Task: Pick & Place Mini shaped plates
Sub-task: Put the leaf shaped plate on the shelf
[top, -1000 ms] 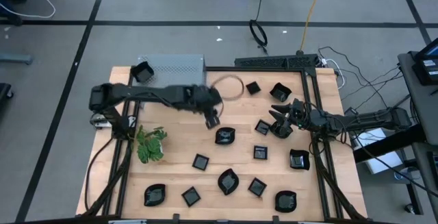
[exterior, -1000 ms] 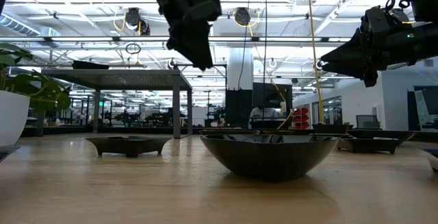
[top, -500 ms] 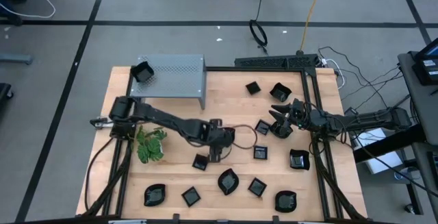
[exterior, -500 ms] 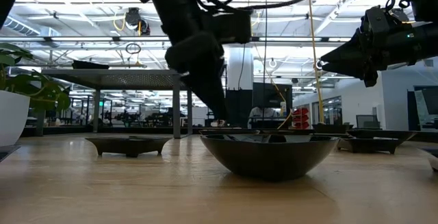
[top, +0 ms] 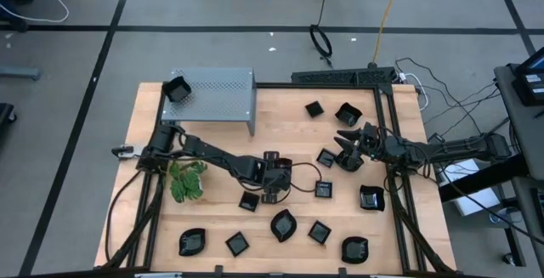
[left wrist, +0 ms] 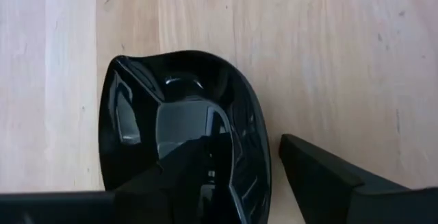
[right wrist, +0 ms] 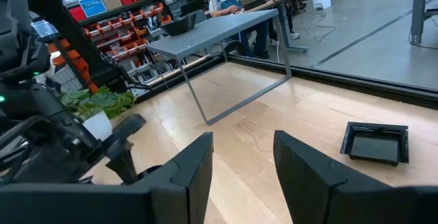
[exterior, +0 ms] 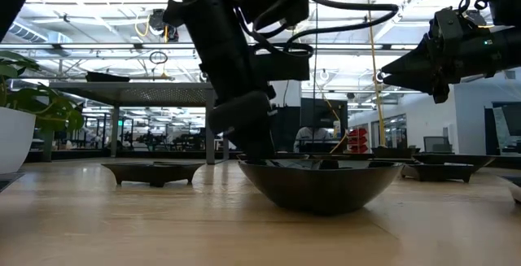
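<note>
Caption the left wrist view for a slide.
Left gripper, fingers open, straddling the rim of a glossy black mini plate on the wooden table.

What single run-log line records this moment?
left gripper: open, jaws straddle rim of plate, mid-table | right gripper: open, hovering right side | shelf: one plate on top | not lifted yet

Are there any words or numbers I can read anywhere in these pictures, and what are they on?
No words or numbers can be read anywhere.
The blue label on the storage shelves behind the table: too blurred to read.
The mini shaped plates, the grey shelf and the plant pot: no writing shows.
</note>
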{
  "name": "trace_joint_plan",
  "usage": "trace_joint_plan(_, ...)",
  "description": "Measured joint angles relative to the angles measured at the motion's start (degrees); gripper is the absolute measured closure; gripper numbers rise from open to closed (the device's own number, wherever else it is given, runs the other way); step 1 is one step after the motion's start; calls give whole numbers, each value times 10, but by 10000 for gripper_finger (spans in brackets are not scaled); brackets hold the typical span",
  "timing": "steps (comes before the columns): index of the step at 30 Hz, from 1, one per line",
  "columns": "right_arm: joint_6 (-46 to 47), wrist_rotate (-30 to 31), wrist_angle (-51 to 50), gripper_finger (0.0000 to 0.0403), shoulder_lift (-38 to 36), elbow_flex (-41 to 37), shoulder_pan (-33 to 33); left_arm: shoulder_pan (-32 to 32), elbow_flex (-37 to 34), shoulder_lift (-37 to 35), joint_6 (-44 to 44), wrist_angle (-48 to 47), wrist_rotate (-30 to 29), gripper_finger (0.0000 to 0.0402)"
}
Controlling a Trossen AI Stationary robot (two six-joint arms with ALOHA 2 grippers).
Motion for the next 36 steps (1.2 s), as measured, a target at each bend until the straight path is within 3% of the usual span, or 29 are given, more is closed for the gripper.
trace_joint_plan(4, 0, 0, 0, 261, 0, 0, 0, 2, 0, 1, -24, 12, -3, 266)
trace_joint_plan(10, 0, 0, 0, 261, 0, 0, 0, 7, 0, 1, -59, 13, 24, 386)
trace_joint_plan(16, 0, 0, 0, 261, 0, 0, 0, 7, 0, -14, -48, 16, 34, 390)
trace_joint_plan(22, 0, 0, 0, 261, 0, 0, 0, 11, -1, -84, -17, 37, 34, 394)
trace_joint_plan(30, 0, 0, -1, 261, 0, 0, 0, 41, -1, -204, -5, 39, -70, 394)
trace_joint_plan(36, 0, 0, 0, 261, 1, 0, 0, 82, 0, -284, -3, -39, -162, 397)
